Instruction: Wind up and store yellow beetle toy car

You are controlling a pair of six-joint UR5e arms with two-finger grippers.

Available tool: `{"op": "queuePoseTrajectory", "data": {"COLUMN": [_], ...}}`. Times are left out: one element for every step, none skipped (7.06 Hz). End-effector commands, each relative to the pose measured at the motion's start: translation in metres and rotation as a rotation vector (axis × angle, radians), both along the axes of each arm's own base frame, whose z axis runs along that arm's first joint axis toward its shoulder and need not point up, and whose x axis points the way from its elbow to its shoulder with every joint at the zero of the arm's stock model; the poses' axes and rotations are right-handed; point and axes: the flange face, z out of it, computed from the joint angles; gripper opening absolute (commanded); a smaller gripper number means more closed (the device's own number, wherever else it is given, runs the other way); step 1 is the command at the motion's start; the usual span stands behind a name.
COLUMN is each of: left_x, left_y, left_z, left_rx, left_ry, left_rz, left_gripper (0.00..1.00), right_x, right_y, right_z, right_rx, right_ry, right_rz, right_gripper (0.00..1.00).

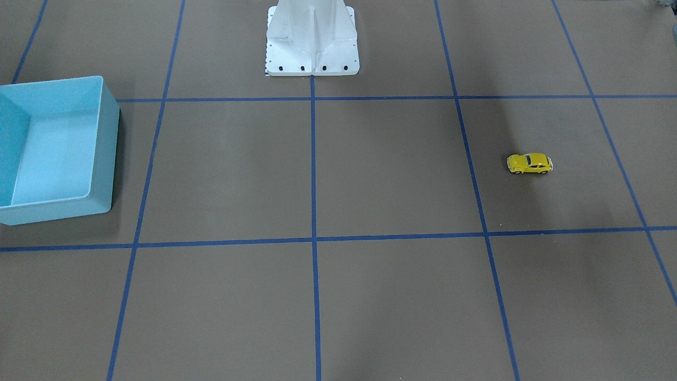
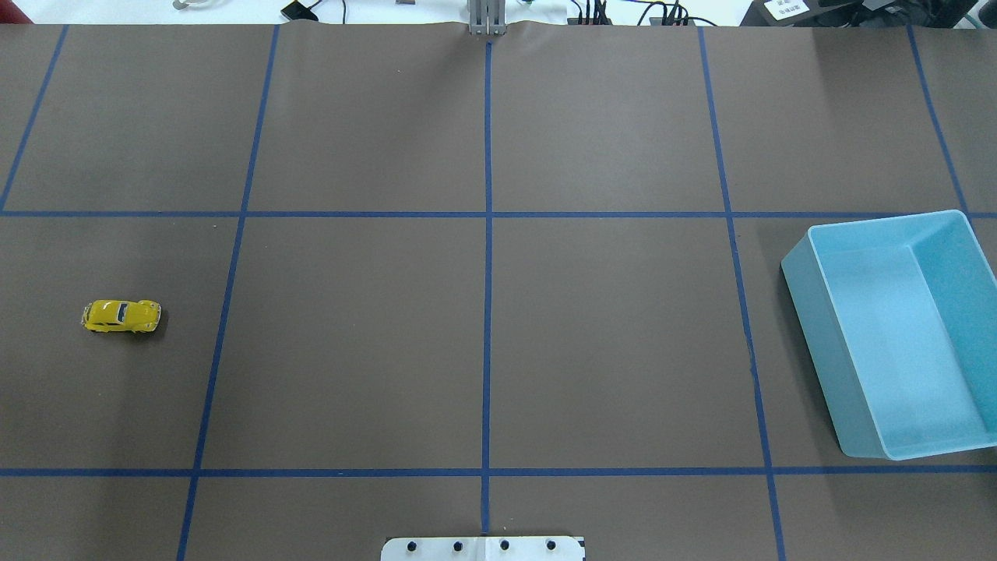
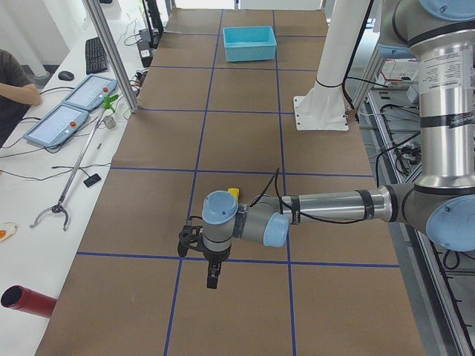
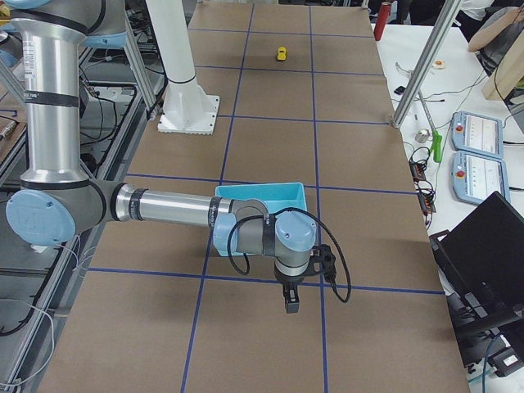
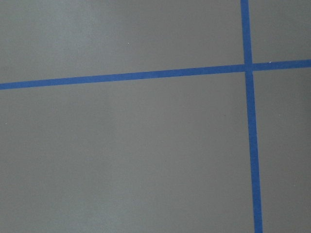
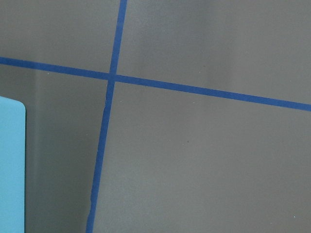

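The yellow beetle toy car [image 1: 530, 163] stands on its wheels on the brown table, on my left side [image 2: 121, 315], and it shows small in the right side view [image 4: 281, 54]. In the left side view the car [image 3: 233, 193] lies just behind my left arm. My left gripper [image 3: 208, 278] hangs over the table nearer the table's end than the car; I cannot tell whether it is open or shut. The light blue bin [image 2: 810, 343] stands empty at my right [image 1: 108, 153]. My right gripper [image 4: 291, 303] hangs beyond the bin [image 4: 262, 194]; I cannot tell its state.
The white robot base [image 1: 312, 42] stands at the table's middle edge. Blue tape lines divide the brown table into squares. A side desk holds control tablets [image 3: 63, 119], a grabber tool [image 3: 70, 178] and a red cylinder [image 3: 26, 300]. The bin's corner [image 6: 9, 165] shows in the right wrist view.
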Motion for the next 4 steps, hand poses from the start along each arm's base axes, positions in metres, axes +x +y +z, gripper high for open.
{"op": "queuePoseTrajectory", "data": {"left_x": [0.0124, 0.0154, 0.0158, 0.0151], "left_y": [0.002, 0.0031, 0.0061, 0.008], "left_z": [0.0019, 0.004, 0.0047, 0.0044], "left_rx": [-0.035, -0.048, -0.052, -0.047], "left_ry": [0.133, 0.173, 0.181, 0.183], "left_rz": [0.029, 0.037, 0.039, 0.038], "left_gripper": [1.0, 1.0, 1.0, 1.0], "right_x": [0.0002, 0.0001, 0.0001, 0.0001], "right_y": [0.0002, 0.0009, 0.0007, 0.0007], "right_z": [0.0006, 0.0004, -0.0003, -0.0003], "right_rx": [-0.002, -0.002, 0.0, 0.0], "right_ry": [0.0, -0.002, -0.002, -0.002], "right_rz": [0.001, 0.001, 0.001, 0.001], "right_gripper": [1.0, 1.0, 1.0, 1.0]}}
